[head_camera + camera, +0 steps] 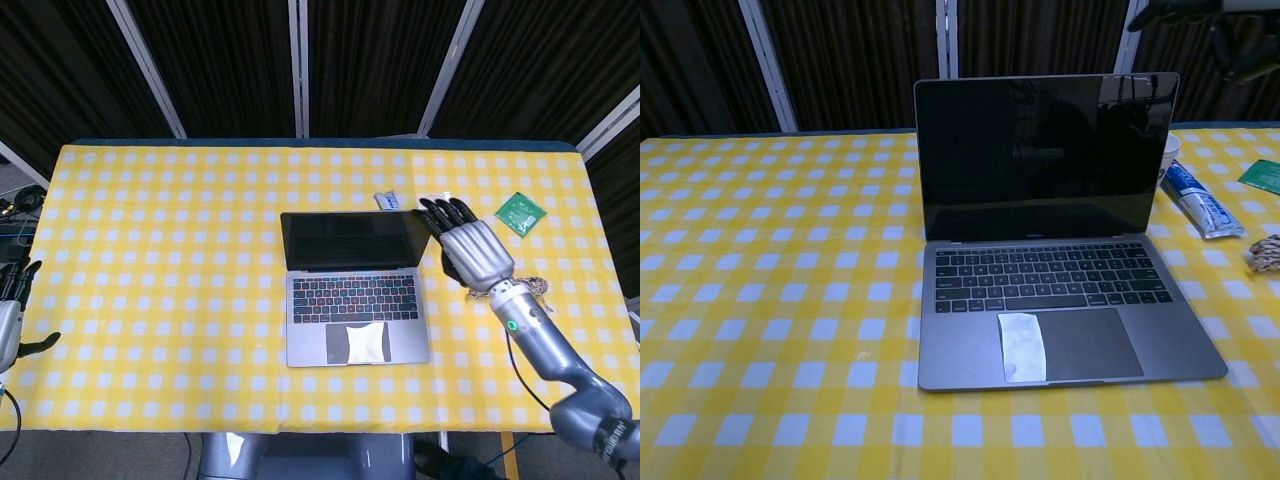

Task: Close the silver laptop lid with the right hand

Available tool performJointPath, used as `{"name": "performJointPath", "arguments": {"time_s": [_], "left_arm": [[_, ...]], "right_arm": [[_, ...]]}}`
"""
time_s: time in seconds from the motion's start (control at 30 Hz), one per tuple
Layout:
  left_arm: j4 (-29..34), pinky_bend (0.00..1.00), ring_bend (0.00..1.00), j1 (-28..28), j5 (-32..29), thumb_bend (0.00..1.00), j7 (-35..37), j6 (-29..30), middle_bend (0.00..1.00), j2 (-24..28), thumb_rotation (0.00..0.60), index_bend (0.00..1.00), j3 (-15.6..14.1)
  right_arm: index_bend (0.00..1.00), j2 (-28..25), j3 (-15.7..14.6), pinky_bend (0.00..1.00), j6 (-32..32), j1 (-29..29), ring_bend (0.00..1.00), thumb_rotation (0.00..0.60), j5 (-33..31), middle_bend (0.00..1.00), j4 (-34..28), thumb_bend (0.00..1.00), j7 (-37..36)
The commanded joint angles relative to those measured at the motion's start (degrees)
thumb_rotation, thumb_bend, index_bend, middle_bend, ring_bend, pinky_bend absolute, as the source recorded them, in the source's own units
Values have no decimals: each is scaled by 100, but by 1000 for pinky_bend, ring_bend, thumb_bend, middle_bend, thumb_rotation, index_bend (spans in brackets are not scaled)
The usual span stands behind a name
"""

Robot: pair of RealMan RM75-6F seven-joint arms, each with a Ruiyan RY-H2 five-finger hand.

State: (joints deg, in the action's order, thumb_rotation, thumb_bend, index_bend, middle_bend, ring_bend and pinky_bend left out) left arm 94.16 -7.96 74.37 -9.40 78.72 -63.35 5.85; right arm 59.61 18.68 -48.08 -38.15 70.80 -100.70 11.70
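Observation:
The silver laptop (pixel 355 300) stands open in the middle of the table, its dark screen (pixel 1045 155) upright and a white patch (pixel 1022 345) on its trackpad. My right hand (pixel 470 245) hangs by the lid's top right corner, fingers stretched out and apart, holding nothing. The chest view shows this right hand (pixel 1200 15) above and right of the lid's upper edge, with a gap between them. At the table's far left edge my left hand (pixel 10 315) is open and holds nothing.
A toothpaste tube (pixel 1200 200) and a white round object (pixel 1170 150) lie right of the laptop. Further right are a green packet (pixel 520 212) and a rope bundle (pixel 1265 252). A small silver item (pixel 387 200) sits behind the lid. A yellow checked cloth (pixel 170 250) covers the table.

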Motion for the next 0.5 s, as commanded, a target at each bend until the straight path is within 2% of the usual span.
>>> {"name": "performJointPath", "arguments": {"time_s": [0.03, 0.17, 0.5], "left_arm": [[-37, 0, 0, -18, -77, 0, 2, -45, 0, -11, 600, 0, 23], [-61, 0, 0, -14, -133, 0, 38, -47, 0, 0, 600, 0, 41], [-79, 0, 0, -3, -135, 0, 99, -33, 0, 25, 600, 0, 31]], "right_arm": [[20, 398, 232, 0, 538, -700, 0, 600, -795, 0, 119, 1000, 347], [33, 654, 210, 0, 693, -1147, 0, 600, -1463, 0, 319, 1000, 635], [75, 1108, -30, 0, 621, -1728, 0, 600, -2479, 50, 845, 1000, 1044]]}}
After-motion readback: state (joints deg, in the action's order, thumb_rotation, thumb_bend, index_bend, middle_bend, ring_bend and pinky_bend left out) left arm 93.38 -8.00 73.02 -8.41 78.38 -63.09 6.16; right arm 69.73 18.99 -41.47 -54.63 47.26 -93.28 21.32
